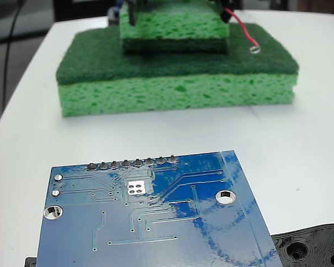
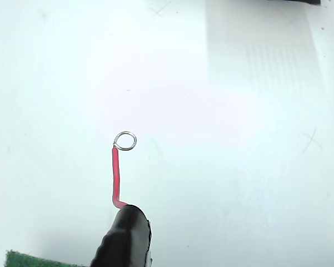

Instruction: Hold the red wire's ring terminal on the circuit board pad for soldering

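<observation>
Gripper (image 1: 172, 8) grip state unclear, red wire (image 2: 116, 177) and ring terminal (image 2: 125, 141) jutting beyond it.

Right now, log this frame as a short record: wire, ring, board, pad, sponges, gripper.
wire: red wire sticks out past the small sponge, over the big one
ring: ring terminal far from the board; in the wrist view over white table
board: blue circuit board near the camera
pad: pad bare, nothing on it
sponges: small sponge atop big sponge
gripper: black fingertip visible at the red wire
</observation>
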